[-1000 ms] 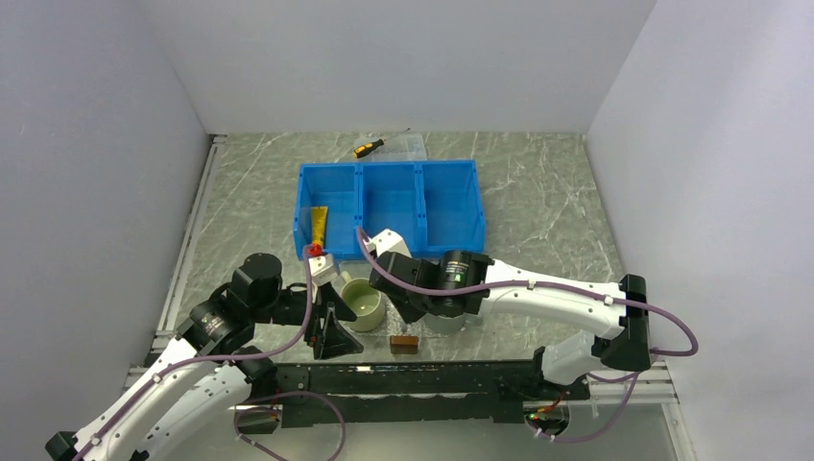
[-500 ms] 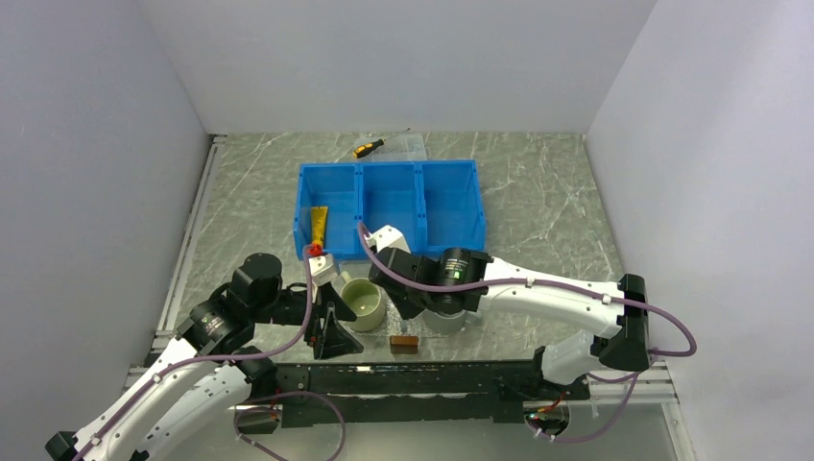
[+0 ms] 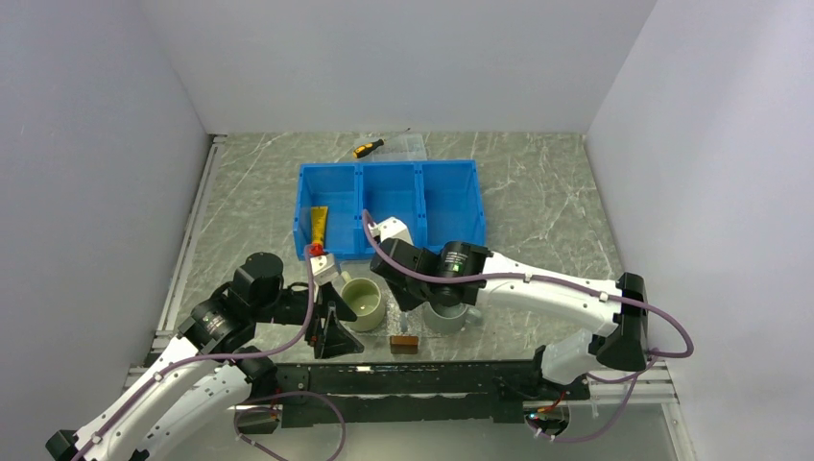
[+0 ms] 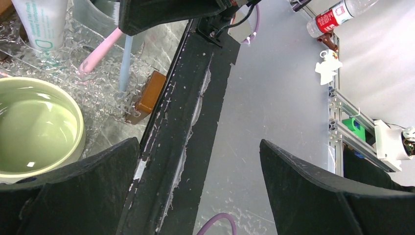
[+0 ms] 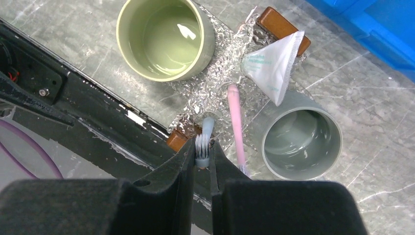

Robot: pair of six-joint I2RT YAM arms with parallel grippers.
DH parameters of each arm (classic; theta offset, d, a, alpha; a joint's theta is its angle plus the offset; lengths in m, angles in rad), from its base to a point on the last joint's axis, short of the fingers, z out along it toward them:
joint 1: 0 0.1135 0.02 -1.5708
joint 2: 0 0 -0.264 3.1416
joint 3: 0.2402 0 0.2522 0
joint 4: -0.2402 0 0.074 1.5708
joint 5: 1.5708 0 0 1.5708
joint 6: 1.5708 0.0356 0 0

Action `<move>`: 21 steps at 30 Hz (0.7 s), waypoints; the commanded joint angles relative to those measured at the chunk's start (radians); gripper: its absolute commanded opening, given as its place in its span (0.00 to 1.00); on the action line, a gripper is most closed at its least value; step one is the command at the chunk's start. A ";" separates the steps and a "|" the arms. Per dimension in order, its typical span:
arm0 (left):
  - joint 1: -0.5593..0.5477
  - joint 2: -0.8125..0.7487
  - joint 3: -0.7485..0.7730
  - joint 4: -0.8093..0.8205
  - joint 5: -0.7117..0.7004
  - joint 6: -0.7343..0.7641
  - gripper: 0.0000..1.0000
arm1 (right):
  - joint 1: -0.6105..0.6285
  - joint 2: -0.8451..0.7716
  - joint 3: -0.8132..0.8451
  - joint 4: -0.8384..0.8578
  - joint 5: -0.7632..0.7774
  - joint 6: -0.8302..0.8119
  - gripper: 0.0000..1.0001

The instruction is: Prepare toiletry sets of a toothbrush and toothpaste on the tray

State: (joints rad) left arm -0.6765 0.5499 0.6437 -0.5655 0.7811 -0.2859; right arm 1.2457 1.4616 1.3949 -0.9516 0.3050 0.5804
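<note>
Toothbrushes (image 5: 236,122) two, toothpaste (image 5: 271,66) one — mugs (image 5: 164,36) two

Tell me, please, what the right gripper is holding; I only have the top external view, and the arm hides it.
Observer: The right gripper is shut on a thin pale-blue plastic toothbrush, clamped at its bristles.
Operator: Is anything on the tray?
Observer: A pink toothbrush and a flat white toothpaste tube stand upright in the clear rectangular tray.
Operator: And the left gripper?
Observer: The left gripper is open and empty, beside the pale-green ceramic mug.
</note>
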 commanded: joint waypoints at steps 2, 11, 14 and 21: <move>0.004 0.004 0.016 0.026 0.018 -0.005 1.00 | -0.019 0.017 -0.005 0.005 -0.002 0.029 0.00; 0.003 0.003 0.016 0.027 0.019 -0.004 0.99 | -0.045 -0.002 0.004 -0.029 -0.015 0.065 0.00; 0.005 0.002 0.014 0.028 0.020 -0.004 0.99 | -0.048 -0.003 -0.001 -0.028 -0.012 0.079 0.00; 0.003 0.002 0.014 0.028 0.022 -0.004 0.99 | -0.054 0.010 -0.005 -0.032 0.003 0.090 0.04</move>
State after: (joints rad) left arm -0.6765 0.5499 0.6437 -0.5655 0.7856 -0.2859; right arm 1.1976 1.4719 1.3949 -0.9592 0.2970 0.6510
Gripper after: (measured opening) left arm 0.994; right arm 0.146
